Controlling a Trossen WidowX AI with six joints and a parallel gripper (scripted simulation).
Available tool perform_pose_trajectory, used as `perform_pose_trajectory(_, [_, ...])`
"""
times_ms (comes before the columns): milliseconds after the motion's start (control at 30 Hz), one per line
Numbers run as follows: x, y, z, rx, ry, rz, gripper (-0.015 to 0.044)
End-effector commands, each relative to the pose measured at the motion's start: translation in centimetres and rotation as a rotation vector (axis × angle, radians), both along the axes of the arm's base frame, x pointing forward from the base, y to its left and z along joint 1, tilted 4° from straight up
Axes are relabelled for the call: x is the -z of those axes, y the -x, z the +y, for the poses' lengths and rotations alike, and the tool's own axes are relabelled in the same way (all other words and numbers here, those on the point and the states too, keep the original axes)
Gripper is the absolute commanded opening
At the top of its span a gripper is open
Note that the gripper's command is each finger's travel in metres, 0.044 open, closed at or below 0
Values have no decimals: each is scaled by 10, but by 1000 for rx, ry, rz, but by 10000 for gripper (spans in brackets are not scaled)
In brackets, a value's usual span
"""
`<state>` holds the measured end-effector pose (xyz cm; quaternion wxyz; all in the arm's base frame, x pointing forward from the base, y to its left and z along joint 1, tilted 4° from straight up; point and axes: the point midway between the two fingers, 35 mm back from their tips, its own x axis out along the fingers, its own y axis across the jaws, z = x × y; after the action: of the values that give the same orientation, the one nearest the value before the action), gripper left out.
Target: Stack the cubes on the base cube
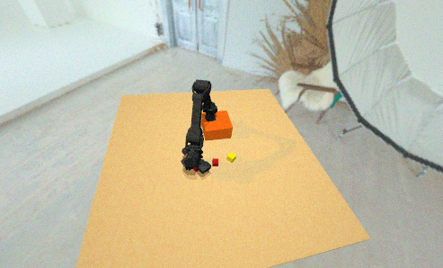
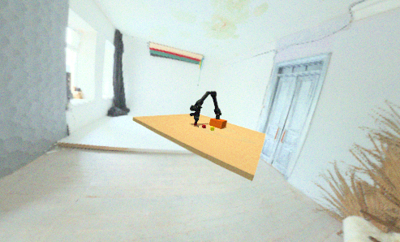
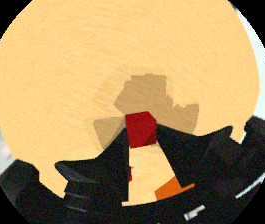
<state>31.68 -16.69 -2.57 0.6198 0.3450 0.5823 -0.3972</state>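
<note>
My gripper (image 1: 196, 169) (image 2: 195, 123) (image 3: 141, 126) points down at the table, its fingertips on either side of a dark red cube (image 3: 142, 132). The fingers meet its two sides, so it is shut on this cube, which is mostly hidden by the fingers in the top and exterior views. A second red cube (image 1: 215, 162) (image 2: 204, 127) lies on the table beside the gripper; only a sliver of it shows in the wrist view. A yellow cube (image 1: 231, 157) (image 2: 212, 128) lies a little beyond it, apart from it. No cube sits on another.
A large orange block (image 1: 218, 132) (image 2: 217, 123) (image 3: 167, 190) stands beside the arm's base, behind the cubes. The tan table (image 1: 199, 225) (image 2: 229, 148) ends in open edges. The arm reaches out from beside the orange block over the table.
</note>
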Motion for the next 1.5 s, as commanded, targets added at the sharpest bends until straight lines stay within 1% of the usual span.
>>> perform_pose_trajectory(0, [-7,-1,1,-5,-4,-2,105])
perform_pose_trajectory(1067, [-107,0,9,-5,-5,-3,105])
perform_pose_trajectory(1233, [-108,0,12,-13,-5,-2,105])
perform_pose_trajectory(1467, [-102,-7,32,-101,-7,4,105])
